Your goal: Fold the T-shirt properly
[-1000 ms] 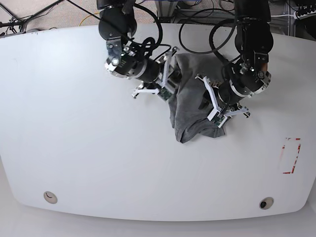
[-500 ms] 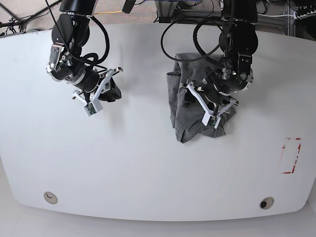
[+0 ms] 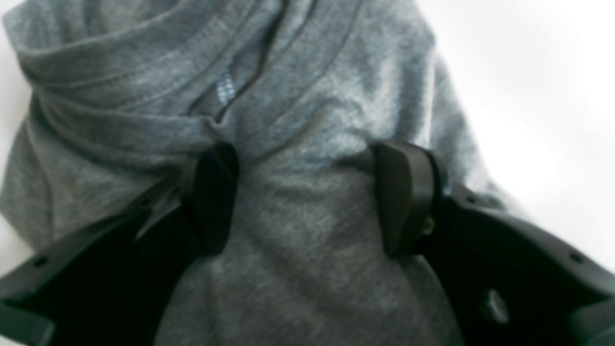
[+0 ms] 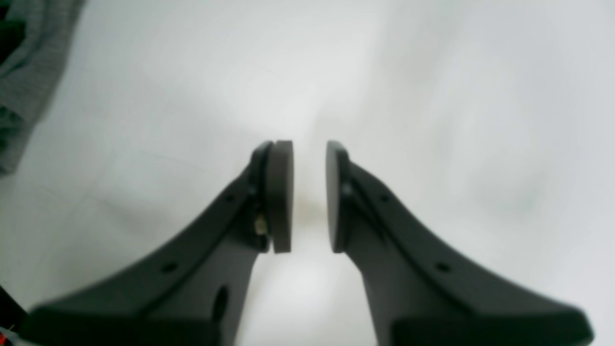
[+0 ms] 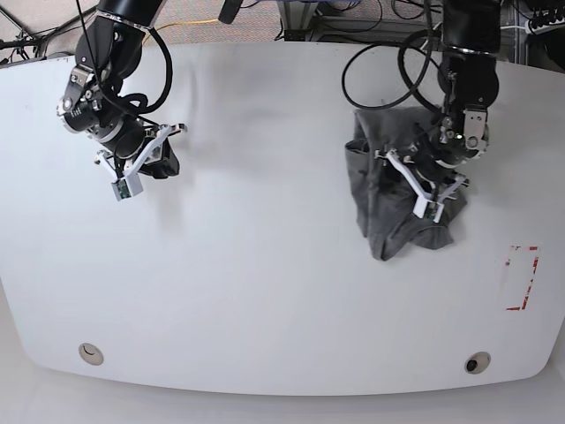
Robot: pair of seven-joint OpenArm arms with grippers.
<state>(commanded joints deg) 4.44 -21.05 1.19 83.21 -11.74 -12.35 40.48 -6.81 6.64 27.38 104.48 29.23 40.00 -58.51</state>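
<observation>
The heather-grey T-shirt (image 5: 381, 225) lies crumpled in a bunch right of the table's middle. My left gripper (image 5: 411, 185) sits on top of it. In the left wrist view the left gripper (image 3: 305, 197) has its two fingers set apart with a thick bulge of the T-shirt (image 3: 307, 96) squeezed between them, and creases run to the left finger (image 3: 211, 197). My right gripper (image 5: 150, 161) is far away at the table's left. In the right wrist view the right gripper (image 4: 309, 197) is empty with only a narrow gap between the pads, over bare table, and an edge of the T-shirt (image 4: 24, 72) shows at the top left.
The white table (image 5: 265, 283) has a red marked rectangle (image 5: 519, 278) near its right edge and two round holes (image 5: 88, 353) (image 5: 477, 363) along the front. Cables hang behind the table's back edge.
The left gripper and the T-shirt have shifted together to the right. The right arm has left the shirt and swung far to the table's left.
</observation>
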